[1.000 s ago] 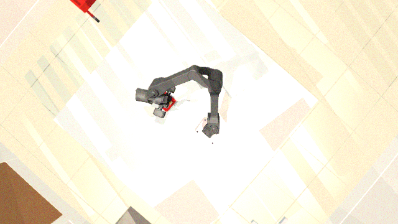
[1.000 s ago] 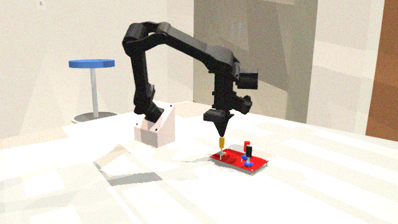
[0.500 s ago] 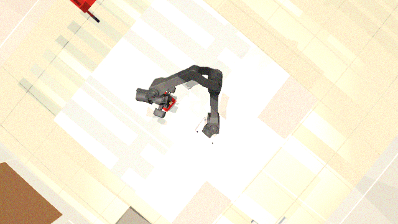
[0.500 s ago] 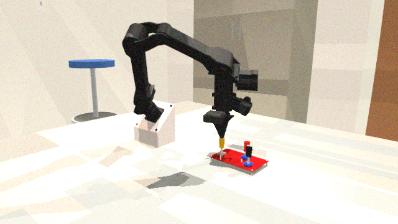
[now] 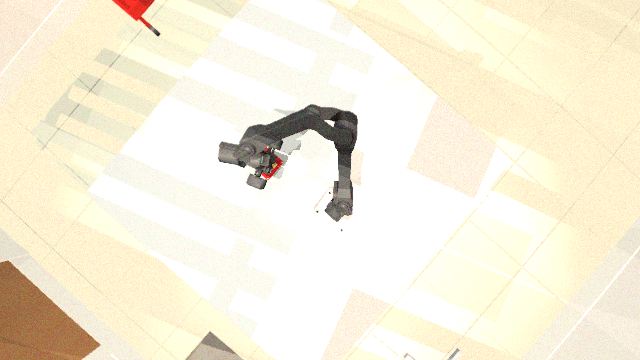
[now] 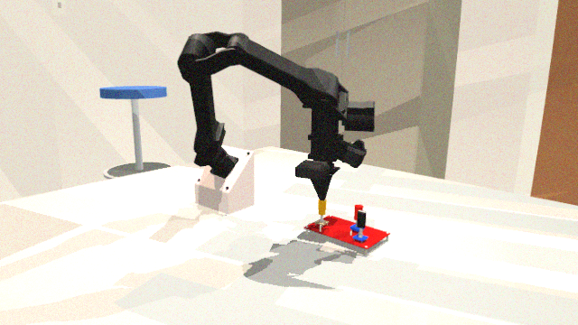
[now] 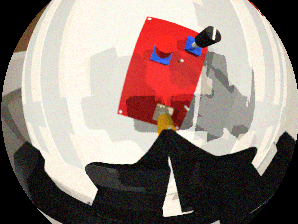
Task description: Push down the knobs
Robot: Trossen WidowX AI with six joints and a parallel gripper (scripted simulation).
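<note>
The red circuit board (image 5: 270,175) (image 6: 339,229) (image 7: 137,75) stands on short legs. A yellow knob (image 6: 321,208) (image 7: 165,123) is upright above a beige-grey potentiometer (image 7: 162,110), with bare shaft showing between them. A black knob (image 6: 361,219) (image 7: 206,37) stands above a blue potentiometer (image 6: 360,238) (image 7: 192,46), also with shaft showing below it. A red knob (image 6: 358,211) (image 7: 164,46) stands above another blue potentiometer (image 7: 160,56); its gap is hard to tell. My gripper (image 6: 321,199) (image 7: 166,133) is shut and empty, its tips at the top of the yellow knob.
The arm's pale base bracket (image 6: 239,185) stands on the table behind and left of the board in the exterior view. A blue-topped stool (image 6: 133,92) stands beyond the table. The black and red knobs rise near the board's other end.
</note>
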